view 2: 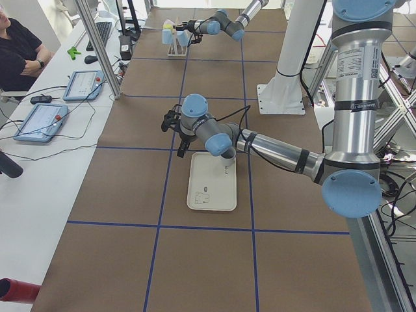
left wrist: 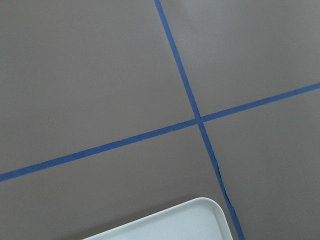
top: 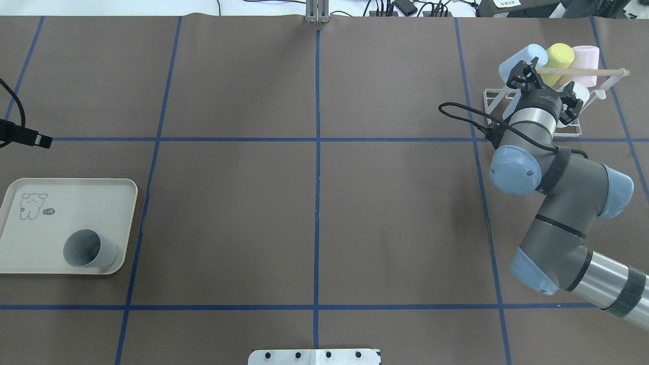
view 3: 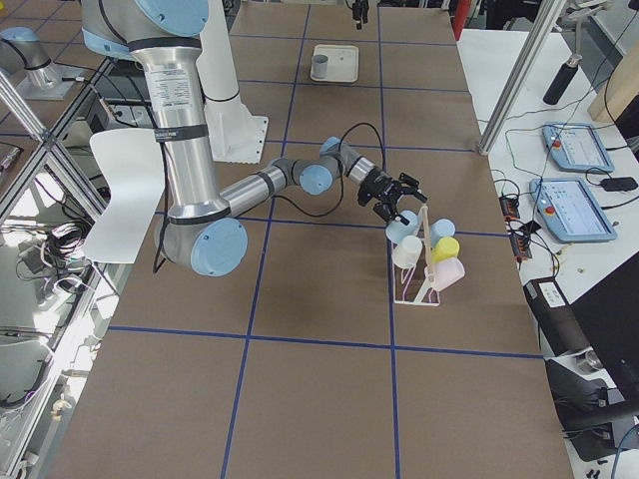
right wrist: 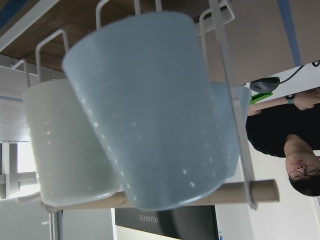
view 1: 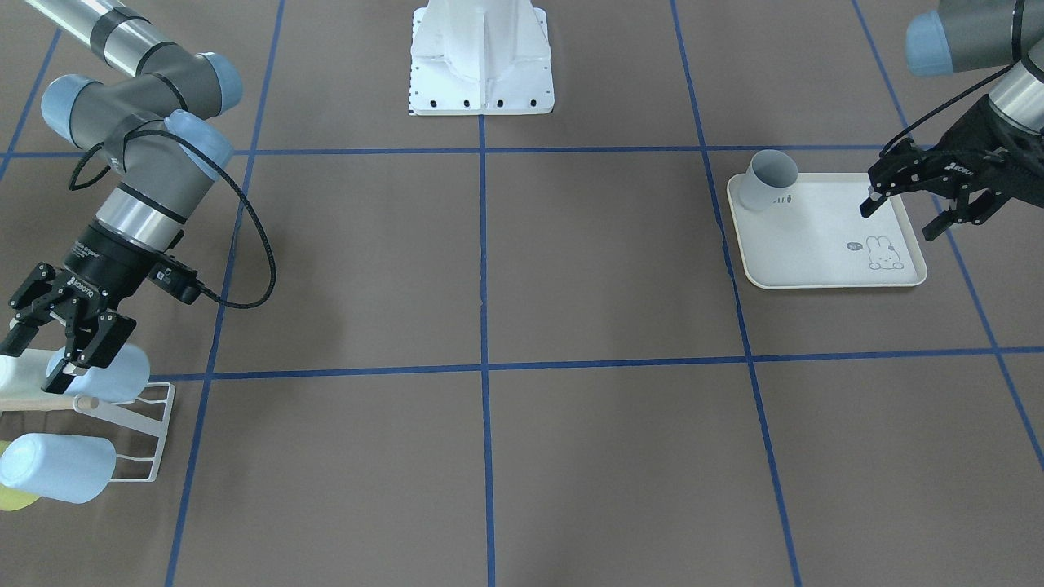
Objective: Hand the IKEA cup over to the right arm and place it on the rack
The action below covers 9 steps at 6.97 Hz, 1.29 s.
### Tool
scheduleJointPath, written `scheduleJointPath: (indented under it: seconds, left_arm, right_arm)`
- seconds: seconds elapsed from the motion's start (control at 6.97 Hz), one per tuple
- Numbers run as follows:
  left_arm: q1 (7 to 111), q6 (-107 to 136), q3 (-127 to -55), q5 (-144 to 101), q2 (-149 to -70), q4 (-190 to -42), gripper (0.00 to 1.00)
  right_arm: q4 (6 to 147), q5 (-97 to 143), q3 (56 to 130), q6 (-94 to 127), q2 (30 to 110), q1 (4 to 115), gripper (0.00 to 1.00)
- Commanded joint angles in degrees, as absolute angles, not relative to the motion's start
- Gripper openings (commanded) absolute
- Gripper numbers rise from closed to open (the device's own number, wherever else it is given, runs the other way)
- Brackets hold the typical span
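Observation:
A white wire rack (view 1: 157, 420) with a wooden dowel (top: 583, 72) stands at the table's right end and holds several cups. My right gripper (view 1: 37, 363) is open just above a light-blue cup (right wrist: 150, 110) that hangs on the rack beside a white cup (right wrist: 60, 145). Its fingers (top: 522, 73) are spread and do not clamp the cup. A grey cup (top: 88, 248) stands upright on the cream rabbit tray (top: 30, 253) at the left end. My left gripper (view 1: 900, 220) hovers open and empty over the tray, apart from the grey cup (view 1: 771, 179).
A second light-blue cup (top: 525, 56), a yellow cup (top: 560, 56) and a pink cup (top: 585, 58) sit on the rack's far side. The white robot base (view 1: 481, 73) is at mid-table. A person (view 2: 19, 52) sits at the side desk with tablets (view 2: 42, 120).

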State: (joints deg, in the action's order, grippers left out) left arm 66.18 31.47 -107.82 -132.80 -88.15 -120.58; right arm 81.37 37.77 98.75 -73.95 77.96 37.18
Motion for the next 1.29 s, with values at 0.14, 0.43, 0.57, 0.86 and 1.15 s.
scheduleJointPath:
  seconds: [0.14, 0.43, 0.57, 0.86, 1.15]
  left_arm:
    - [66.09, 34.69, -107.93, -132.19, -88.5, -121.02, 1.0]
    - [65.83, 36.21, -108.19, -131.84, -88.68, -121.11, 1.0]
    - [65.66, 38.39, -108.45, -131.14, -88.59, -121.37, 1.0]
    - [60.32, 42.87, -110.91, -125.52, -88.51, -121.46, 1.0]
    - [56.79, 43.77, -114.33, -125.42, -86.41, -121.38, 1.0]
  right_arm:
    - [81.39, 41.01, 101.67, -72.69, 72.89, 37.53, 0.97]
    - [81.39, 54.16, 104.49, -58.18, 70.33, 40.24, 0.97]
    - [81.39, 60.41, 105.63, -46.79, 69.79, 40.34, 0.98]
    - [78.78, 74.38, 108.62, -22.18, 69.7, 40.52, 0.98]
    - [73.06, 84.16, 109.07, -1.51, 69.79, 40.43, 0.98]
